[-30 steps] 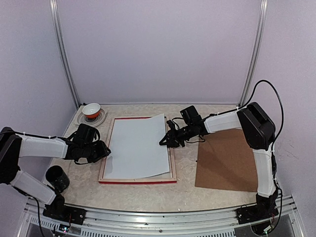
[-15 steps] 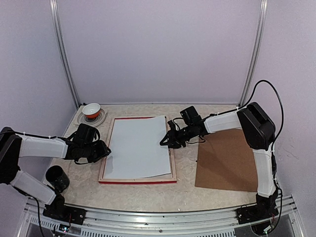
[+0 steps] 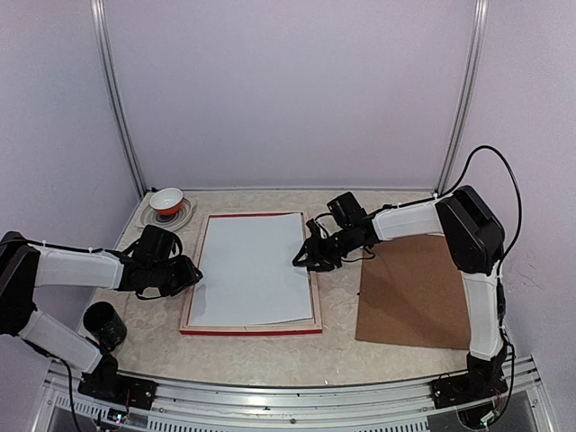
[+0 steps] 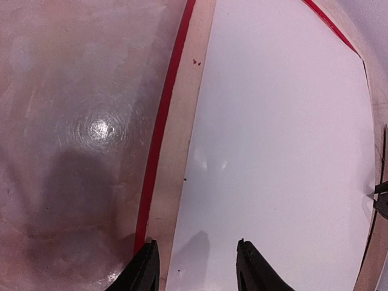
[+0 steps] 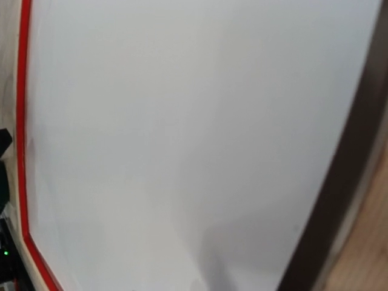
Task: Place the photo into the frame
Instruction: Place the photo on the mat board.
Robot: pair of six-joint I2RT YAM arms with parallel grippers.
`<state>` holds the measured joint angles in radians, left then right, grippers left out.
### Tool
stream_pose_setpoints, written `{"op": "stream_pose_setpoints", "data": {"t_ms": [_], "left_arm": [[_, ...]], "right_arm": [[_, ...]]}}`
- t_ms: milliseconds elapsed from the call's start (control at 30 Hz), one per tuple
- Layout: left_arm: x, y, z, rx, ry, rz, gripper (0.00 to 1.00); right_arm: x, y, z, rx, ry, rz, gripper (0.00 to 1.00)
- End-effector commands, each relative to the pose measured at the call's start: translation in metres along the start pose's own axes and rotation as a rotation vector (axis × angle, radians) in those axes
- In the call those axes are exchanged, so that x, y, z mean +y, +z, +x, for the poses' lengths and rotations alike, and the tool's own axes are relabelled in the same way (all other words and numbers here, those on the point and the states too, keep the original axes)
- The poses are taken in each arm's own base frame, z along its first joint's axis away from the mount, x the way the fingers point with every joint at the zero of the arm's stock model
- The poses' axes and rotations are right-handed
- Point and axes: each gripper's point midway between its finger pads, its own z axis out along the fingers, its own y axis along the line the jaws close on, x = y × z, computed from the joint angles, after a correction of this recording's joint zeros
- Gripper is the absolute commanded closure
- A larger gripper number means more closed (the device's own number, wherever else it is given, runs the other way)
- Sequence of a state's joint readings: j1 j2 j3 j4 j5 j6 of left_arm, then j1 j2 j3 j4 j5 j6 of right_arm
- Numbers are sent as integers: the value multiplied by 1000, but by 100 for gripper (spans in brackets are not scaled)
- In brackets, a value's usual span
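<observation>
Photo (image 3: 247, 270) lies white-back-up within the frame (image 3: 252, 330) at mid-bench, left gripper (image 4: 195, 257) parted and empty, right gripper (image 3: 306, 256) finger state indiscernible; a snagged edge on withdrawal could skew it out.

No text, label, brand, number or sign can be read in any view; the photo (image 3: 249, 268) shows only its plain white back, and the frame (image 3: 252, 330) carries no legible marking.

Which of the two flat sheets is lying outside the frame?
The brown board, right of the frame; the white photo lies within the frame.
</observation>
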<state>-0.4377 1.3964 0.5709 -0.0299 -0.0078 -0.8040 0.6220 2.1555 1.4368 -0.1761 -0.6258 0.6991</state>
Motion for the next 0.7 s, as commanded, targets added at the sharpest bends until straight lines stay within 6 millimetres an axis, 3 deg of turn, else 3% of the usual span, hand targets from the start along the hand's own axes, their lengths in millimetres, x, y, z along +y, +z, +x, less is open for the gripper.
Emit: {"op": "stream_pose_setpoints", "data": {"t_ms": [0, 333, 567, 667], "left_arm": [[3, 1, 0, -6, -6, -2, 56], [-1, -3, -7, -23, -4, 5, 56], [-7, -8, -15, -46, 4, 9, 56], [-11, -11, -21, -64, 9, 18, 54]], "right_arm": [[12, -16, -8, -30, -52, 47, 58], [25, -38, -21, -73, -129, 115, 50], [24, -65, -30, -123, -213, 226, 22], [16, -78, -32, -136, -217, 259, 16]]}}
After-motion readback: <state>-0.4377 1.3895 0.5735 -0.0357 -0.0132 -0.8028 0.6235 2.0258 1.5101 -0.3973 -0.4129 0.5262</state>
